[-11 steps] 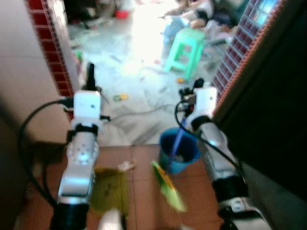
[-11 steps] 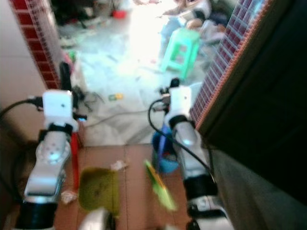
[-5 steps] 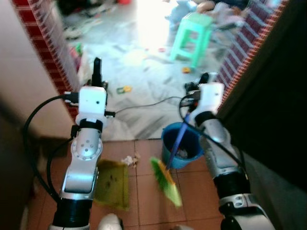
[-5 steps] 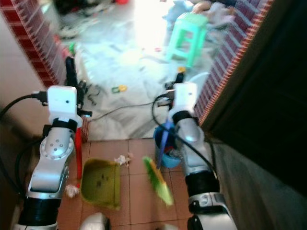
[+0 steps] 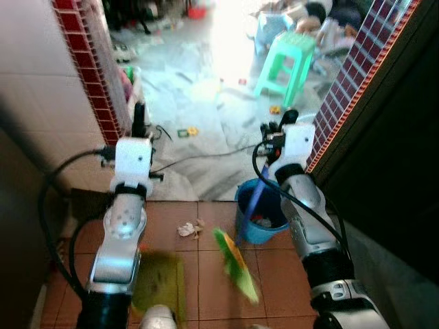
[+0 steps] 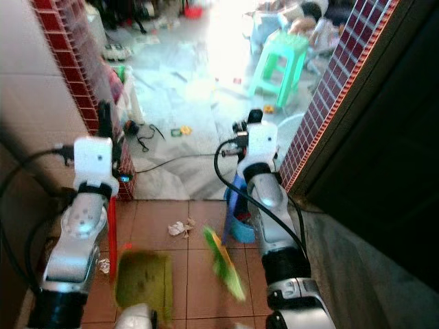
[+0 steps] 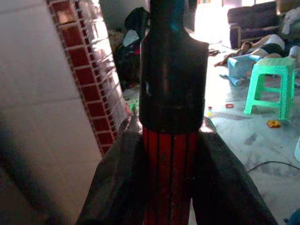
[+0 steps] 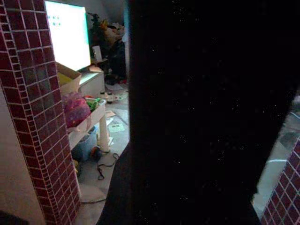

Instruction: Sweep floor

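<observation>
While both tools grip handles, dustpan point(image 6: 142, 279) beside broom point(image 6: 224, 264), bucket point(image 5: 262, 214) by wall.

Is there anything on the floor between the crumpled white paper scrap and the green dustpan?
Nothing visible: only bare brown floor tile separates the crumpled white paper scrap from the green dustpan. The green broom head sits off to the robot's right.

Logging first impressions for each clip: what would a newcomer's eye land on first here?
The green broom slanting over the brown tiles, its blue handle running up to the right pincer. Beside it sit a blue bucket and a green dustpan whose red handle the left pincer grips; beyond, a sunlit floor with a green stool.
</observation>
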